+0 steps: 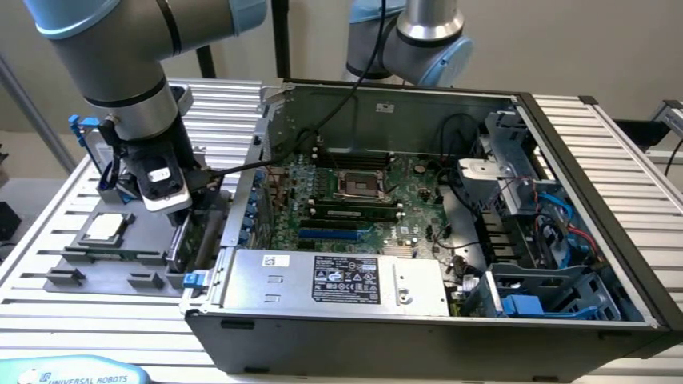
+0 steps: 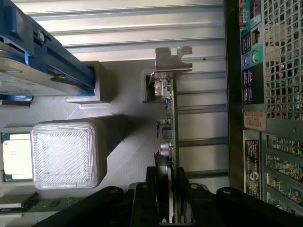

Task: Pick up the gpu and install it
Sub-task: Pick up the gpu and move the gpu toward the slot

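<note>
The gpu (image 2: 169, 118) stands on its long edge in a slot of a grey holder (image 2: 128, 142). The holder sits on the slatted metal worktop (image 1: 43, 216), just outside the open computer case (image 1: 427, 340). The wrist view looks along the card's thin green edge, with its silver bracket (image 2: 173, 59) at the far end. The card is upright and seated in the holder, not lifted.

The gripper (image 2: 169, 194) is down over the middle of the card and sits astride its top edge. It is already pinching the card. In the exterior view the arm (image 1: 128, 72) reaches straight down at the exterior view's left, over the holder, beside the side wall of the case.

Beside the card, the same holder carries a small square silver processor chip (image 1: 107, 226) lying flat. A hard drive in a blue frame (image 2: 28, 61) stands on edge near it.

Inside the case lies the green main board (image 1: 417, 192). A blue card slot (image 1: 336, 234) on it shows no card in it.

As a judgement, the task is at its start. The approach to the card looks done and the card is grasped. Lifting the card out, carrying it over the case wall and pressing it into a slot are all yet to be done.
</note>
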Available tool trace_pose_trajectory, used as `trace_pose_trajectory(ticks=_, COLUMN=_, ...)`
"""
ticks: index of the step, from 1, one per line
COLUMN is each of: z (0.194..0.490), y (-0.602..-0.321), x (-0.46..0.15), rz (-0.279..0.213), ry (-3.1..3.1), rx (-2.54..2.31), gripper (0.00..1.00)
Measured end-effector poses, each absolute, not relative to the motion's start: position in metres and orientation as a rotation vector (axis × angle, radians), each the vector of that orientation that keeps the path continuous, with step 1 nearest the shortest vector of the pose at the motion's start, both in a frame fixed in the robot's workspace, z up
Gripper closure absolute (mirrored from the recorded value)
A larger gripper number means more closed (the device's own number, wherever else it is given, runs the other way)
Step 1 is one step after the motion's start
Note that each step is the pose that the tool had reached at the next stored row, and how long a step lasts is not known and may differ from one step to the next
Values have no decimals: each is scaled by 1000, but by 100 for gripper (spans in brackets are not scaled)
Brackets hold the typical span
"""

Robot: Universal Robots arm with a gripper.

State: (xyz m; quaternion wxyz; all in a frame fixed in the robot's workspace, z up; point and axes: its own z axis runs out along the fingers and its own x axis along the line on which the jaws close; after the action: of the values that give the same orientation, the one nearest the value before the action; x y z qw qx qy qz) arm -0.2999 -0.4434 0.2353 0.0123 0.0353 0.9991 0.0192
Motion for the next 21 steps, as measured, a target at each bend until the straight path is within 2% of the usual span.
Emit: trace_pose_trajectory(ticks=21, z=235, y=-443, x=-300, rz=59, ry=3144, rx=72, gripper=73)
